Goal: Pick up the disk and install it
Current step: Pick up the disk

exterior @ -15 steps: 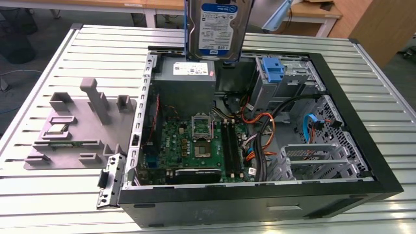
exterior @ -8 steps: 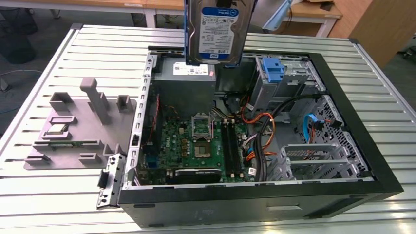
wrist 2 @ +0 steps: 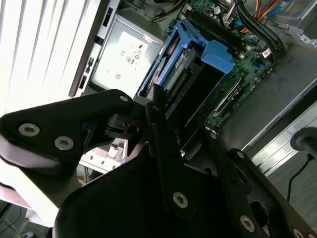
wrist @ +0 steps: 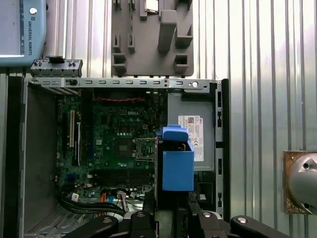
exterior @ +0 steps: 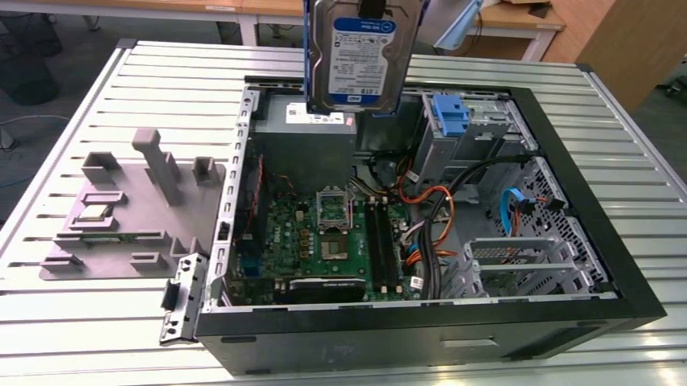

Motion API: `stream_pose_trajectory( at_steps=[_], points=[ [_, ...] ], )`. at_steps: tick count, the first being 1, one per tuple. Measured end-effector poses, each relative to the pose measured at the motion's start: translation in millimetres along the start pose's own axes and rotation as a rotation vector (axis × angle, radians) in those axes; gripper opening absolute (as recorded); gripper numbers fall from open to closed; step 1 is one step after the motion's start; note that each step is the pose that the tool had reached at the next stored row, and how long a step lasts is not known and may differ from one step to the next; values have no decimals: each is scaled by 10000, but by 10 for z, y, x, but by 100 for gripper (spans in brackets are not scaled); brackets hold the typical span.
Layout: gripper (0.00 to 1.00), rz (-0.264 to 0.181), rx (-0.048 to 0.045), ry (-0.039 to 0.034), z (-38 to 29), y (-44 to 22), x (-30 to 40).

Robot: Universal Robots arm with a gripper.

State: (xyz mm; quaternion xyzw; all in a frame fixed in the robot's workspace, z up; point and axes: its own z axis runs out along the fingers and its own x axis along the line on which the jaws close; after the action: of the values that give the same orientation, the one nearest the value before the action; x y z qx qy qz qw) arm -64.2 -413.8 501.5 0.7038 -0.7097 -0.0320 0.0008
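The hand [wrist: 171,206] is clamped on the disk [exterior: 363,56], pinching its upper end across the flat faces. The disk therefore hangs on edge w/ its label toward the exterior view and its lower end free, prob. a hold chosen so the fingers stay clear of any slot or frame. The disk sits at 12 o'clock in the exterior view, in the air above the PC case [exterior: 601,241], touching nothing but the hand. Its bottom edge lines up w/ the power supply [exterior: 306,121] at the case's 12 o'clock side, and in the first wrist view it hangs over the seam between power supply and circuit board [exterior: 322,233]. Blue rails on the disk's edges show in both wrist views. The case lies on its side on the table [exterior: 86,338] w/ the panel off, i.e. open from above, which suits an arm reaching straight down. A blue bracket [exterior: 451,117] stands in the drive cage at approx. 1 o'clock of the case, near the disk but not under it. A grey holder [exterior: 118,217] lies on the table at 9 o'clock, outside the case. Arm pose: wrist pointed down, hand approx. vertical over the case, high enough that the disk clears the rim. Judged: disk lifted, not yet seated.
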Motion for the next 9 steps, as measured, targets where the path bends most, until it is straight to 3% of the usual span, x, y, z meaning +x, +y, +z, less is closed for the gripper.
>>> stream_pose_trajectory(
  at_steps=[9],
  points=[
    [35, 1, 0, -1, 1, -1, 120]
  ],
)
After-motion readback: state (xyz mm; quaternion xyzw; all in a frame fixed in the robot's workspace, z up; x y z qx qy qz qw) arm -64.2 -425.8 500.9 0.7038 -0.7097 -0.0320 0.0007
